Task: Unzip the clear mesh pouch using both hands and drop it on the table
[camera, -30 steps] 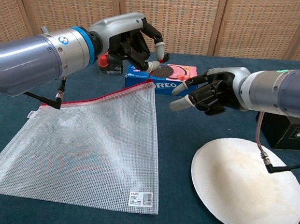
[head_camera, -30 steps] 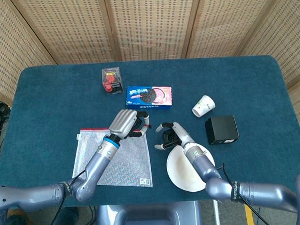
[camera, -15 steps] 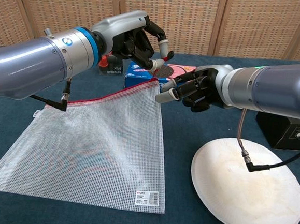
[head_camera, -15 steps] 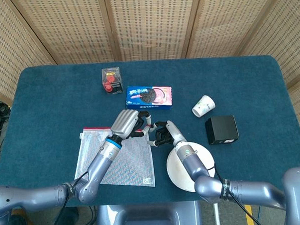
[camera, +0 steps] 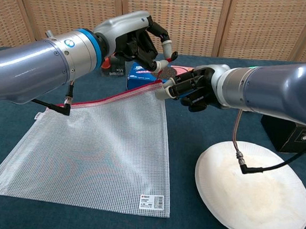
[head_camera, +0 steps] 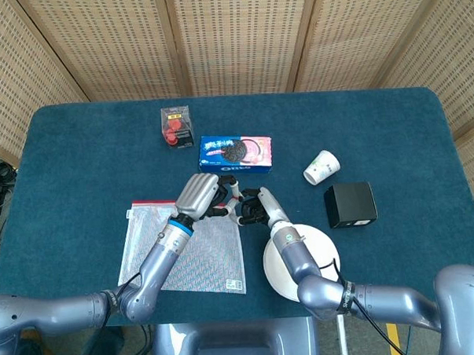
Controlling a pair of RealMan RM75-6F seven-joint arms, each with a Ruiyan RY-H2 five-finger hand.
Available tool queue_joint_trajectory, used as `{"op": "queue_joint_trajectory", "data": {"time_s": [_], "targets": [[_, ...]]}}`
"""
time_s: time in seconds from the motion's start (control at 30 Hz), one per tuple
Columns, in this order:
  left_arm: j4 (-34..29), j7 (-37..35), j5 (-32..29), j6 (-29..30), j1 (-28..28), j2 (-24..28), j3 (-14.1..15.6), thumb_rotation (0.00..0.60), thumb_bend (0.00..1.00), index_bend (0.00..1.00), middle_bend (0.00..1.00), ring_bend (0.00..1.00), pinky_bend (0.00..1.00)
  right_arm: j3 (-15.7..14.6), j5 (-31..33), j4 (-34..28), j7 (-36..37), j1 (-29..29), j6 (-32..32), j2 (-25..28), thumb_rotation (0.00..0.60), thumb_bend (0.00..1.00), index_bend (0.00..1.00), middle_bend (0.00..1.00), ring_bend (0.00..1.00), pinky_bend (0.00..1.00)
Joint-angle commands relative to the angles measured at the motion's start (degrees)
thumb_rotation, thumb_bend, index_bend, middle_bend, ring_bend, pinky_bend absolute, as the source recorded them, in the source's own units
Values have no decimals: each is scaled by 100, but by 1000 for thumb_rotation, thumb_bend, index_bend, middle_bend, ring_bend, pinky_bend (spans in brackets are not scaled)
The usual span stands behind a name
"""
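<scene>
Now | left hand [camera: 143,42] fingers pinch mesh pouch [camera: 94,152] corner | right hand [camera: 189,88] fingers touching it, grip unclear

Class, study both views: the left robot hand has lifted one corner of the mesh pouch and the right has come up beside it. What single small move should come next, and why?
Probably the right robot hand should close on the mesh pouch corner by the red zipper edge. Its fingertips sit right at that corner, the left robot hand holds it raised, and the zip looks closed.

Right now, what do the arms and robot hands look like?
Both arms are glossy silver-grey tubes. The left arm has a blue ring at the wrist and a thin black cable; the right arm trails a black cable too. The left robot hand and right robot hand have black fingers with pale tips.
</scene>
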Motion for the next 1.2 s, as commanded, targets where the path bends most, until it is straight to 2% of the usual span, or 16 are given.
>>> {"op": "queue_joint_trajectory", "data": {"time_s": [0.03,0.23,0.57,0.93,1.07,1.2], "targets": [[19,-28,11,-14,8,-12,8,600,784,912,941,961,1000,50,42,6,5,-25,-62,-14,600,443,553,841,858,1000],[66,-72,36,-39,19,-40,20,600,784,912,940,961,1000,176,108,61,29,-46,-143,-49,600,459,556,842,859,1000],[105,-146,81,-65,25,-60,-3,600,785,912,940,961,1000,221,164,115,-82,-44,-147,-91,600,505,574,847,862,1000],[142,-201,121,-86,34,-81,-7,600,785,912,940,961,1000,227,173,93,-163,-66,-192,-92,600,598,613,849,863,1000],[132,-244,162,-88,42,-80,-6,600,784,912,940,961,1000,228,170,91,-168,-77,-213,-105,600,661,621,855,864,1000],[132,-251,169,-90,52,-69,-6,600,784,912,940,961,1000,251,122,75,-144,-104,-199,-107,600,687,664,861,868,1000]]}}
